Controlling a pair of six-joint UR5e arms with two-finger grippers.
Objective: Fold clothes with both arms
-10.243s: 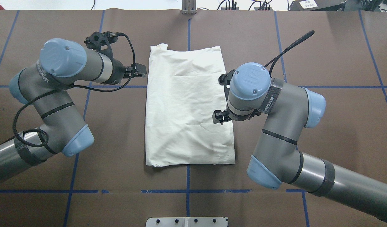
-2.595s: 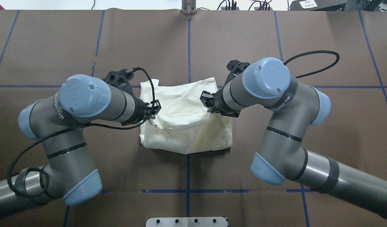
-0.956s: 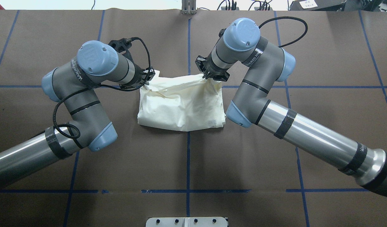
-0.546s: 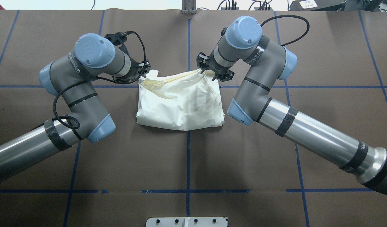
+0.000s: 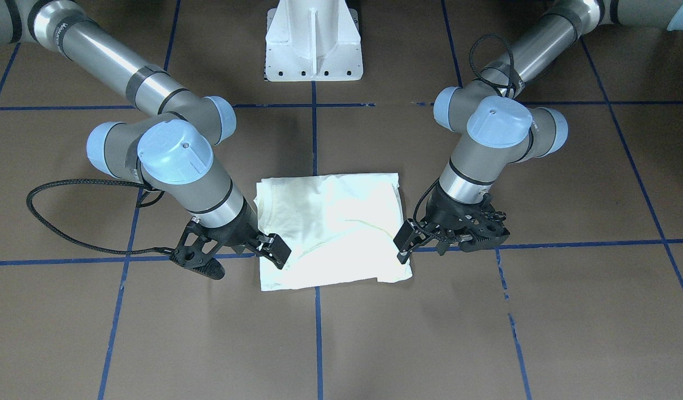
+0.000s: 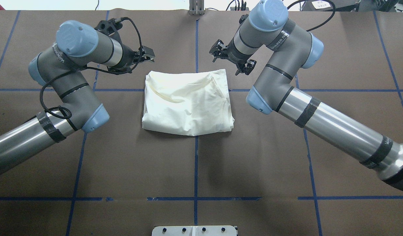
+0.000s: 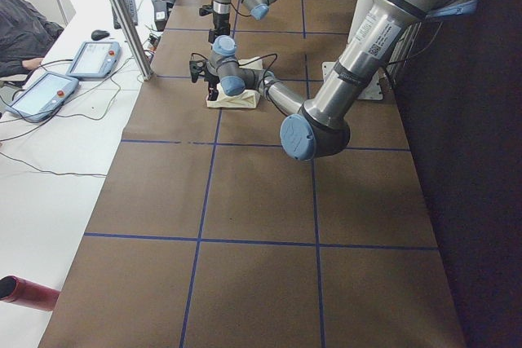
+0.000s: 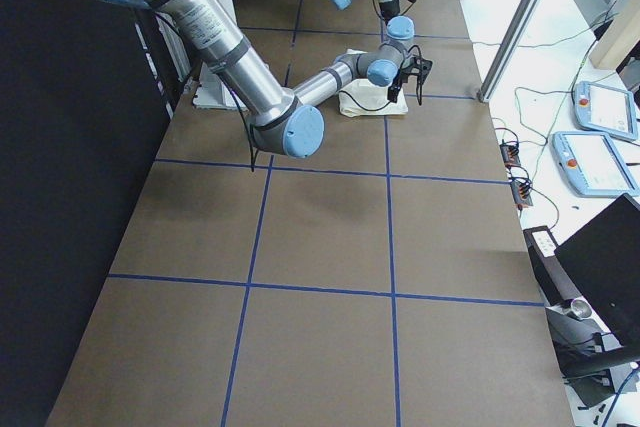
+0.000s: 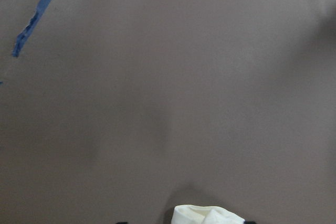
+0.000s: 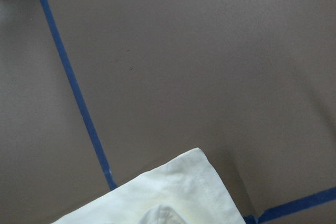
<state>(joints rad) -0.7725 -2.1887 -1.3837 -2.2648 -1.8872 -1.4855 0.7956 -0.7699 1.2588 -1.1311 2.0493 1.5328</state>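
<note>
The clothes, one cream-white shirt (image 6: 188, 101), lie folded into a compact rectangle on the brown table, plain side up, with the collar seam along the right edge. My left gripper (image 6: 149, 54) hangs open just beyond the shirt's far left corner and holds nothing. My right gripper (image 6: 231, 59) is open, fingers spread wide, just beyond the far right corner, clear of the cloth. In the front-facing view the left gripper (image 5: 406, 241) and the right gripper (image 5: 274, 248) flank the shirt (image 5: 330, 228). The right wrist view shows a shirt corner (image 10: 168, 198); the left wrist view shows a scrap of cloth (image 9: 207, 214).
Blue tape lines (image 6: 196, 164) grid the brown table cover. The white pedestal (image 5: 313, 39) stands at the robot's side of the table. Two teach pendants (image 7: 49, 79) and a metal post (image 7: 122, 14) sit on the white bench past the far edge.
Both grippers have let go of the shirt's far edge, opened, and drawn up and away toward the far side. The shirt has settled flat in its folded shape.
</note>
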